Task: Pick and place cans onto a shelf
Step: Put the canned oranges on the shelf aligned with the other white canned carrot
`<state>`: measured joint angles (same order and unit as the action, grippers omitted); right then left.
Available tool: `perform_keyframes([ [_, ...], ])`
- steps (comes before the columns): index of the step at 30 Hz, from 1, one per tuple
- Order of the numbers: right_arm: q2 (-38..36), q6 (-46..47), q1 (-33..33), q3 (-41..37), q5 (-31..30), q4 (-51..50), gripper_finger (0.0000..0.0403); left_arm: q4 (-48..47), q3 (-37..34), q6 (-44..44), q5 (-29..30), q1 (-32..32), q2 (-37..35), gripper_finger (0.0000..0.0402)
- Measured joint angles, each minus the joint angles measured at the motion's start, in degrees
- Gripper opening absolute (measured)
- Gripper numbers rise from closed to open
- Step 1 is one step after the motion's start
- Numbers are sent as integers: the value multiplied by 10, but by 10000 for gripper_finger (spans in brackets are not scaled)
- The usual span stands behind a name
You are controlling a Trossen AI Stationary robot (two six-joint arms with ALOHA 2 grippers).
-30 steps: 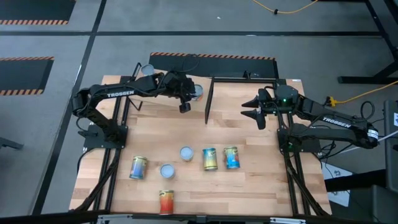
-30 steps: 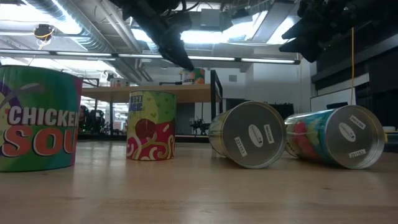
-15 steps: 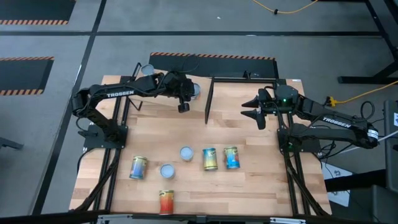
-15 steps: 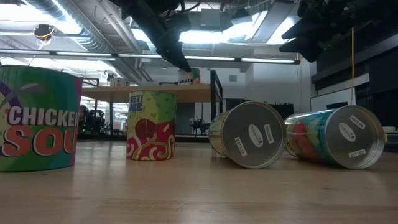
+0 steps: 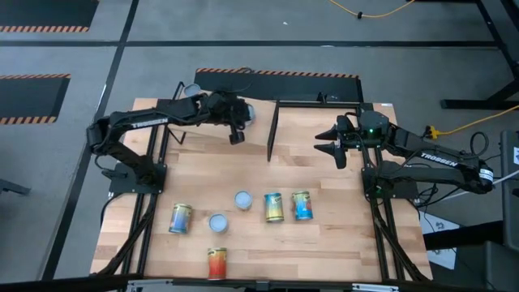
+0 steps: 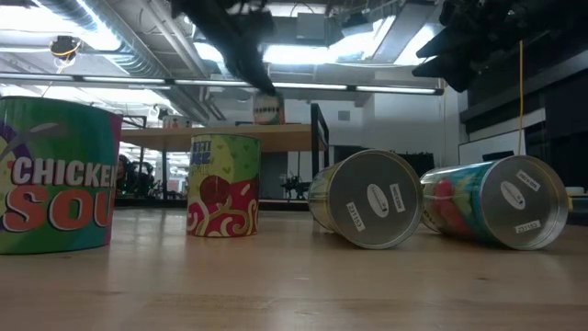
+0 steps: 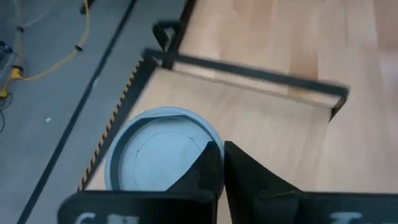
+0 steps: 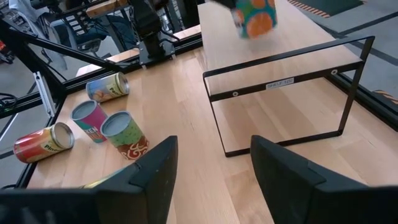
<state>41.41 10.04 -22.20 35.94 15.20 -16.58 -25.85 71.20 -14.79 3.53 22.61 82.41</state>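
The shelf [image 5: 312,122] is a plywood board in a black frame with an upright end frame. One can [image 5: 249,113] is at its right half, just left of the end frame. It shows blurred in the right wrist view [image 8: 254,15], and its pale round top [image 7: 155,155] faces the left wrist camera. My left gripper [image 5: 240,122] is shut, its fingertips [image 7: 211,155] in front of that top's edge. Over the bare table right of the shelf, my right gripper [image 5: 328,146] stands open with nothing between its fingers [image 8: 155,168]. Several cans [image 5: 273,207] stand or lie on the table's near half. My left gripper's shut fingers come at the can slanting down from the table's left. Their tips overlap the edge of the can's top [image 7: 205,140] in the left wrist view. They grip the can's rim.
Another pale can top [image 5: 192,90] shows at the shelf's far left corner. On the near half of the table a red can [image 5: 216,262] lies closest to the front edge, and three other cans [image 6: 367,198] lie on their sides. Bare wood lies between these cans and the shelf.
My left gripper has shut its fingers, risen a little and drawn toward the table's left. The can on the shelf has shifted left with it. In the low view the can still shows its side label.
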Motion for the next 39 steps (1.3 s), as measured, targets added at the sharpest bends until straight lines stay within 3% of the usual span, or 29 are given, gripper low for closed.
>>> perform_keyframes([
  [8, 0, 0, 0, 0, 0, 0, 207, -91, 0, 39, 38, 4, -105, 2],
  [22, 0, 0, 0, 0, 0, 0, 207, -387, 0, 189, 163, 30, -273, 1],
  [30, 0, -1, 0, 0, 0, 0, 207, -389, -5, 207, 173, 48, -292, 1],
  [39, 0, -2, 0, 0, 0, 0, 207, -332, -100, 182, 165, 86, -291, 0],
])
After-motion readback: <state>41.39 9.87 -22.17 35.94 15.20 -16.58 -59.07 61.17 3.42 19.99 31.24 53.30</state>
